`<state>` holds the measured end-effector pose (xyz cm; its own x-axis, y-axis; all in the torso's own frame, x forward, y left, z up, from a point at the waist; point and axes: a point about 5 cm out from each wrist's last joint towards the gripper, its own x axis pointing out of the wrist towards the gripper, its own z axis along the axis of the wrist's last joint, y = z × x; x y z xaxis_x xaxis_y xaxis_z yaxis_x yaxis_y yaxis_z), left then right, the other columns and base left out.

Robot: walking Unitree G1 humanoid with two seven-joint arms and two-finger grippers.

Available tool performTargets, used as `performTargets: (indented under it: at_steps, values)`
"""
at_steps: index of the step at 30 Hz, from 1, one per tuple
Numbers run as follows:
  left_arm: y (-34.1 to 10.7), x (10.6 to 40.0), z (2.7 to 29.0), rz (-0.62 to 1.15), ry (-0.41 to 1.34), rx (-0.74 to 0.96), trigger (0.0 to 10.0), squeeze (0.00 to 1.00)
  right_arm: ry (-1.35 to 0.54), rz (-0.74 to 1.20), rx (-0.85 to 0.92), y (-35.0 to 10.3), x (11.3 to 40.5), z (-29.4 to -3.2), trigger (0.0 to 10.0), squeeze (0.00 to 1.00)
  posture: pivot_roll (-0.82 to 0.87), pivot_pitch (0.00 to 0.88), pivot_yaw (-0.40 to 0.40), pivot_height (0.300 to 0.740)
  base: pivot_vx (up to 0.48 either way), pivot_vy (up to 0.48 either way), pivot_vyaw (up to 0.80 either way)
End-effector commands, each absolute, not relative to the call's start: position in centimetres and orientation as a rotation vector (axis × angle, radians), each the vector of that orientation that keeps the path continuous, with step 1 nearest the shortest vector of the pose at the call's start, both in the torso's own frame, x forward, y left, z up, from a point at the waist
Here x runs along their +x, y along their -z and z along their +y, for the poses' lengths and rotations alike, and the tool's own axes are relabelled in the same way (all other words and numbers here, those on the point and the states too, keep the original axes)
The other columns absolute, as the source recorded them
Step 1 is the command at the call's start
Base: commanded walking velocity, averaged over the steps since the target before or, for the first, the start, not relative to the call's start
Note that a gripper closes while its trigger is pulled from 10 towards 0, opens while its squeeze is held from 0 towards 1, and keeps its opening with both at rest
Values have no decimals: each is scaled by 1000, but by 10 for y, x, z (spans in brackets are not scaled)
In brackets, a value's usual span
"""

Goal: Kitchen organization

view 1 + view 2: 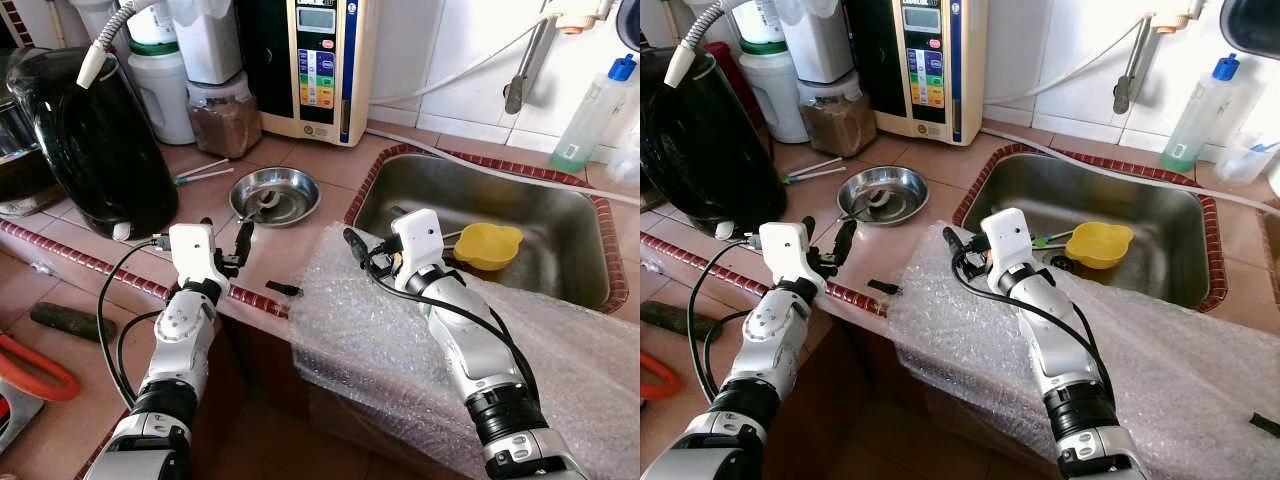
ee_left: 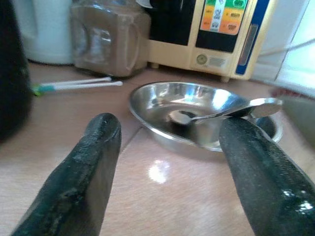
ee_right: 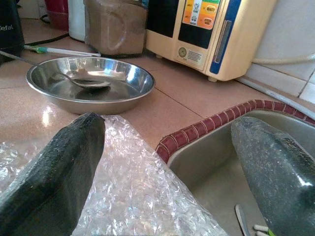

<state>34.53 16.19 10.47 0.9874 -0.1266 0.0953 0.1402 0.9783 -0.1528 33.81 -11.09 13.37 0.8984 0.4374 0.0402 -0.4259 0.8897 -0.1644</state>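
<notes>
A steel bowl (image 1: 274,193) with a spoon (image 2: 221,110) in it sits on the tiled counter left of the sink (image 1: 560,215). My left gripper (image 1: 228,240) hovers open just in front of the bowl, nothing between its fingers (image 2: 98,142). A sheet of bubble wrap (image 1: 380,330) drapes over the counter's front edge. Above it, near the sink's left rim, my right gripper (image 1: 372,228) is open and empty, its fingers (image 3: 64,167) pointing toward the water machine. A yellow bowl (image 1: 488,245) lies in the sink.
A black kettle (image 1: 90,140) stands at the left. A brown jar (image 1: 222,115) and a cream water machine (image 1: 320,65) stand at the back. Two thin sticks (image 1: 205,172) lie near the bowl. A small black piece (image 1: 283,288) rests on the counter edge. A bottle (image 1: 592,115) stands behind the sink.
</notes>
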Motion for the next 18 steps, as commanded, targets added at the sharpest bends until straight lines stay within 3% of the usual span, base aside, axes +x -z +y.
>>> performTargets:
  at_steps: [1, 18]
  values:
    - [-116, 350, 160, -106, 149, -192, 10000, 1000, -453, -79, -157, -136, 339, -109, 10000, 569, 31, 0, 47, 740, 0, 0, 0]
    - [-125, 354, 153, -64, 155, -318, 10000, 1000, -448, -74, -153, -134, 338, -109, 10000, 561, 33, 0, 51, 740, 0, 0, 0]
